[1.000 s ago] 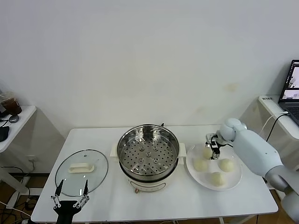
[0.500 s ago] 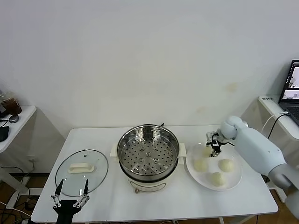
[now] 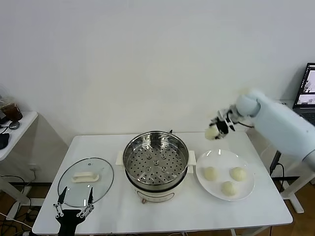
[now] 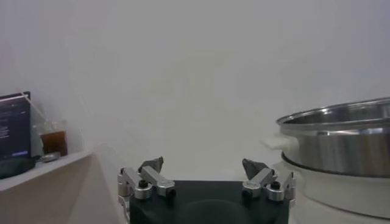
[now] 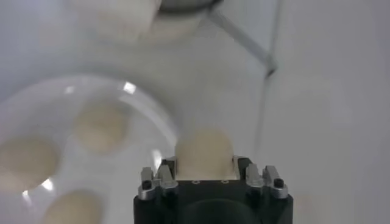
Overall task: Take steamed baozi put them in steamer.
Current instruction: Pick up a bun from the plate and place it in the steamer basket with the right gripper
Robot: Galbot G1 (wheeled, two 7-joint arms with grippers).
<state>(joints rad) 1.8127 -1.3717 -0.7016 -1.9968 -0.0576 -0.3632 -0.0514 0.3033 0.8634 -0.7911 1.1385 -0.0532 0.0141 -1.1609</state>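
Observation:
My right gripper (image 3: 217, 130) is shut on one cream-white baozi (image 3: 211, 132), held in the air above the table, to the right of the steamer (image 3: 155, 162). In the right wrist view the baozi (image 5: 204, 154) sits squeezed between the fingers of that gripper (image 5: 205, 167). Three more baozi (image 3: 211, 173) (image 3: 238, 173) (image 3: 228, 188) lie on the white plate (image 3: 246, 189) below. The steel steamer stands open at the table's middle with its perforated tray bare. My left gripper (image 3: 74, 206) waits open at the front left table edge, its own view showing its jaws wide apart (image 4: 204, 171).
A glass lid (image 3: 86, 181) with a white handle lies flat at the left of the table. A side shelf with a cup (image 3: 11, 109) stands far left. A laptop (image 3: 307, 93) sits on a desk at the right edge.
My right gripper closed on the back-left baozi on the plate and lifted it up off the plate. The left arm has not moved.

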